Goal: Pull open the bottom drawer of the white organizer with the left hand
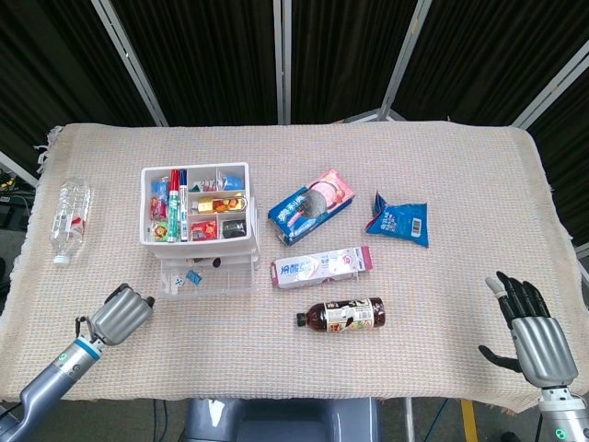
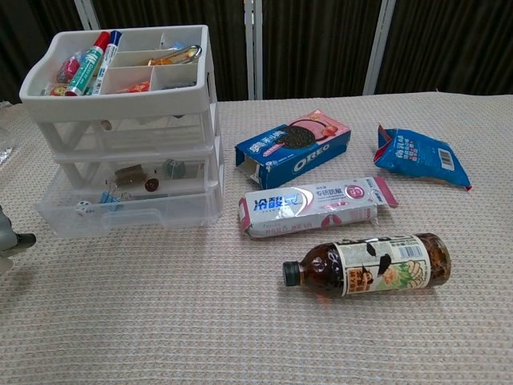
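Note:
The white organizer [image 1: 197, 204] [image 2: 120, 88] stands at the left of the table, its top tray full of markers and small items. Its clear bottom drawer [image 1: 208, 280] [image 2: 128, 210] juts out a little in front of the drawers above and holds small clips and a die. My left hand [image 1: 121, 316] hovers low at the front left, apart from the organizer, fingers curled with nothing in them. Only a sliver of that left hand [image 2: 10, 237] shows at the chest view's left edge. My right hand [image 1: 534, 337] is at the front right, fingers spread and empty.
A clear water bottle [image 1: 69, 219] lies far left. Right of the organizer lie an Oreo box [image 1: 311, 204] [image 2: 292, 147], a pink-and-white pack [image 1: 322, 267] [image 2: 317, 207], a tea bottle [image 1: 345, 315] [image 2: 369, 265] and a blue snack bag [image 1: 400, 219] [image 2: 421, 156].

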You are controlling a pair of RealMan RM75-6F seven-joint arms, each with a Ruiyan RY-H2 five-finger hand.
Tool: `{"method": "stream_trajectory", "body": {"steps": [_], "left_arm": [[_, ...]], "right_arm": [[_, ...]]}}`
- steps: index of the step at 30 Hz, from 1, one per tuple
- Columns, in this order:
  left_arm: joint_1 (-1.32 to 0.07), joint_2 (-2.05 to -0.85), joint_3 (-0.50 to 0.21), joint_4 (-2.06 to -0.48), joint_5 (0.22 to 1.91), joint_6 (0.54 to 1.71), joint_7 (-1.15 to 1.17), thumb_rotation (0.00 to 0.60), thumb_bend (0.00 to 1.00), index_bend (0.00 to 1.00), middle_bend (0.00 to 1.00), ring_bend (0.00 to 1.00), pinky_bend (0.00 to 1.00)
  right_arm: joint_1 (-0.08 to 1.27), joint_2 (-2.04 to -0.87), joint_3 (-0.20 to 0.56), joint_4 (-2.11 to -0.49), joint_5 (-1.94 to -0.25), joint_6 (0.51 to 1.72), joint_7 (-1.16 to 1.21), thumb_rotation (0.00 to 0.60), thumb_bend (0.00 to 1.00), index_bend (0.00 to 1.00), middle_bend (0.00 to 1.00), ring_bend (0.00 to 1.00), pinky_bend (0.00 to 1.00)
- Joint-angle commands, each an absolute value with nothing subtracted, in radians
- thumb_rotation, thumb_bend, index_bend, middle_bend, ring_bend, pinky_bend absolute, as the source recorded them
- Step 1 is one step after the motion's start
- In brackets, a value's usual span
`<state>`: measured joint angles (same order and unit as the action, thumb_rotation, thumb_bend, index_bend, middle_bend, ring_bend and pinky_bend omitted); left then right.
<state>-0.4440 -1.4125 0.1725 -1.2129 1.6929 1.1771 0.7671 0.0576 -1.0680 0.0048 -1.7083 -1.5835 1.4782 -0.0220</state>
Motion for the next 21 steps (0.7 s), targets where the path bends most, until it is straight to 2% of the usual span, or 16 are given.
{"method": "stream_trajectory", "body": {"steps": [1, 6, 15, 17, 21], "left_arm": [[-0.443, -1.439, 0.161, -1.190, 1.680, 1.158, 0.778, 0.600, 0.37, 0.53, 0.99, 0.93, 0.81], [-0.436, -1.463, 0.153, -1.170, 1.675, 1.152, 0.786, 0.600, 0.35, 0.48, 0.99, 0.93, 0.81], [-0.414, -1.456, 0.127, -1.172, 1.666, 1.206, 0.757, 0.600, 0.20, 0.35, 0.99, 0.93, 0.81], [-0.400, -1.437, 0.111, -1.191, 1.663, 1.253, 0.729, 0.600, 0.15, 0.33, 0.98, 0.93, 0.79], [-0.339, -1.384, 0.077, -1.244, 1.683, 1.444, 0.610, 0.600, 0.09, 0.27, 0.90, 0.87, 0.70]], "right_arm": [[0.058, -1.068, 0.005, -1.708, -1.583, 1.478, -0.021, 0.600, 0.04, 0.00, 0.00, 0.00, 0.00], [0.058, -1.068, 0.006, -1.707, -1.582, 1.478, -0.020, 0.600, 0.04, 0.00, 0.00, 0.00, 0.00], [0.059, -1.072, 0.004, -1.707, -1.585, 1.476, -0.032, 0.600, 0.04, 0.00, 0.00, 0.00, 0.00], [0.059, -1.074, 0.003, -1.707, -1.584, 1.474, -0.035, 0.600, 0.04, 0.00, 0.00, 0.00, 0.00], [0.059, -1.073, 0.005, -1.706, -1.583, 1.476, -0.032, 0.600, 0.04, 0.00, 0.00, 0.00, 0.00]]}}
